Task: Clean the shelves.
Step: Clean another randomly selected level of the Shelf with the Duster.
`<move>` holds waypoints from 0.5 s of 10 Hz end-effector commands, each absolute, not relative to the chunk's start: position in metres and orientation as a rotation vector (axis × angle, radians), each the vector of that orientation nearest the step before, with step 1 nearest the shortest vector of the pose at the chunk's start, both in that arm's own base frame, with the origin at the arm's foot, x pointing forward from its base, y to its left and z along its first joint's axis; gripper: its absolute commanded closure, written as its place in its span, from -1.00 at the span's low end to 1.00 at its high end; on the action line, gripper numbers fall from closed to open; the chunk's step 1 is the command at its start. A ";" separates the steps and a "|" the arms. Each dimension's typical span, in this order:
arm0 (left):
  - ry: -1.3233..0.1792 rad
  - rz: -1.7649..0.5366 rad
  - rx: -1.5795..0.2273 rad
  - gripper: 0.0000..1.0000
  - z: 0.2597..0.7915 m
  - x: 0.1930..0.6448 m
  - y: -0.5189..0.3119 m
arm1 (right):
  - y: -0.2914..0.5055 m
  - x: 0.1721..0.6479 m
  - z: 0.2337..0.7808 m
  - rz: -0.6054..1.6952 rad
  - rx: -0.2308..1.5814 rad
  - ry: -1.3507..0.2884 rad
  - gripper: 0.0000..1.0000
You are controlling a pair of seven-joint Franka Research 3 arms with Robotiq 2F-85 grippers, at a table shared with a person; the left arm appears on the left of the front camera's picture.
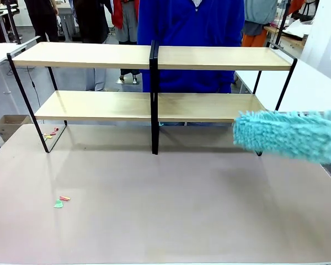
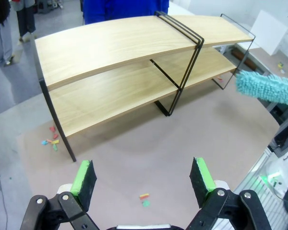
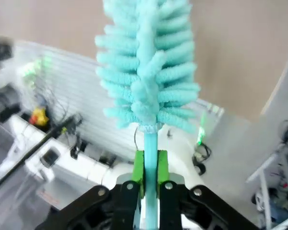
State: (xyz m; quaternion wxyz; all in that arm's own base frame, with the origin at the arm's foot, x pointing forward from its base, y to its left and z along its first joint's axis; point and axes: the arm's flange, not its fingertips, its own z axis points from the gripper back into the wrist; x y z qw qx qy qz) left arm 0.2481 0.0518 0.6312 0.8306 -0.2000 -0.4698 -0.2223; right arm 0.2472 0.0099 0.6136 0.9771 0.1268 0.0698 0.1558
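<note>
shelves [image 1: 209, 58]: at table's [image 1: 182, 221] far edge, both boards bare | right gripper [image 3: 150, 167]: clamped on duster [image 1: 289, 134] handle, head beside lower board's right end | left gripper [image 2: 143, 179]: wide open, nothing held | scraps [image 1: 61, 201]: on table, front-left

The duster [image 1: 289, 135] runs off the right edge of the front view, so its handle and whatever holds it are cut off there. In the right wrist view the duster's top is cropped by the upper edge, and the clutter behind it is blurred. The scraps [image 1: 61, 201] on the table [image 1: 182, 221] are too small to identify. The person [image 1: 190, 33] behind the shelves [image 1: 154, 105] is partly hidden by the 2 boards.
</note>
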 end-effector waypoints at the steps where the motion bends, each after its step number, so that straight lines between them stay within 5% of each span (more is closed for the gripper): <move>1: -0.995 -0.470 -0.429 -1.00 0.631 0.249 0.052 | -0.035 0.219 0.635 0.452 0.298 0.106 0.75; 5: -0.995 -0.470 -0.429 -1.00 0.631 0.249 0.052 | -0.099 0.158 0.683 0.634 0.521 -0.567 0.75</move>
